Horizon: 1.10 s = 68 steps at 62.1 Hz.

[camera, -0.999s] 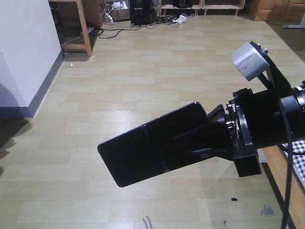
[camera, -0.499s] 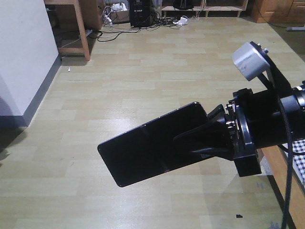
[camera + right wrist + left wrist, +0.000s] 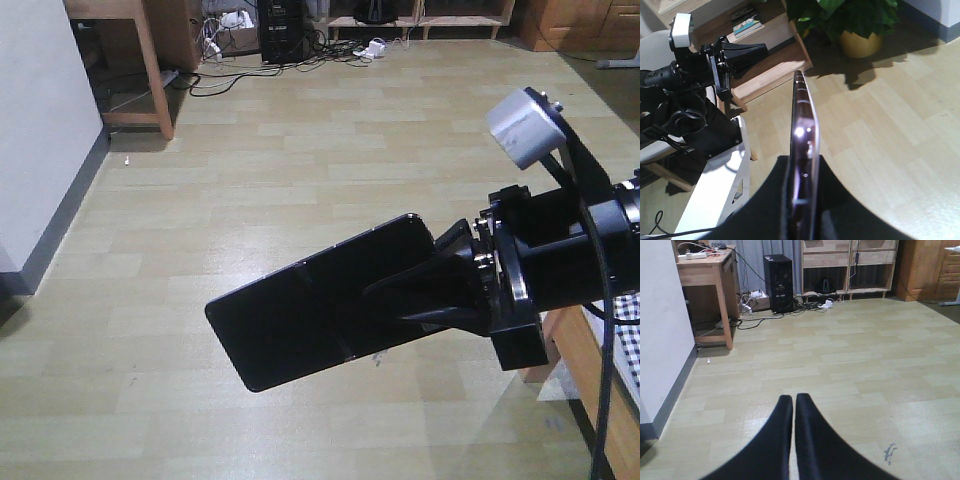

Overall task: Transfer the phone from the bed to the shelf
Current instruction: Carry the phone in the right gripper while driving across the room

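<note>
The right claw [image 3: 385,303] pinches one short end of the phone [image 3: 290,320]. The phone's long axis runs straight out from the claw, over the floor. The left claw [image 3: 793,399] is closed on nothing. The shelf [image 3: 850,262] stands well apart from the phone.

Pale plank floor [image 3: 865,355], cables [image 3: 790,313] (tangled)
</note>
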{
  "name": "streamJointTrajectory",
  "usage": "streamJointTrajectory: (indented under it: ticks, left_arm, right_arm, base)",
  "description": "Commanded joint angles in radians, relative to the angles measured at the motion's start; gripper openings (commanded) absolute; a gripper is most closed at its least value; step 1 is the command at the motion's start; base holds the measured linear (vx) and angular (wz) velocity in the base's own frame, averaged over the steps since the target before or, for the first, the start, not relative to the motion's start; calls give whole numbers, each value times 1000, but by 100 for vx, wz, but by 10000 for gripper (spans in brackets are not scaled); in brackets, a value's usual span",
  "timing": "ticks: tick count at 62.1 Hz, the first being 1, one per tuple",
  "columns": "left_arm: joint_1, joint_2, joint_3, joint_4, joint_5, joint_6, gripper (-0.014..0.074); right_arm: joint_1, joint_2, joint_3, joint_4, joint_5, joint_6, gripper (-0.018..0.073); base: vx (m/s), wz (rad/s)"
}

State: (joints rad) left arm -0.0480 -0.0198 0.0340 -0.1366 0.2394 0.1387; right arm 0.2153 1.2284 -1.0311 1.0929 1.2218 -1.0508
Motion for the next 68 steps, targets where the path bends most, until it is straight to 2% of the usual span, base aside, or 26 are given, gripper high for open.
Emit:
streamJointTrajectory:
  ticks: [1, 68]
  left_arm:
    - [-4, -5, 3, -9, -74, -4, 1]
    - [-4, -5, 3, -9, -74, -4, 1]
  right_arm:
    - [-2, -25, -26, 95, 69, -7, -1]
    - [-2, -25, -26, 95, 69, -7, -1]
  base:
    - [25, -4]
    - [30, 2]
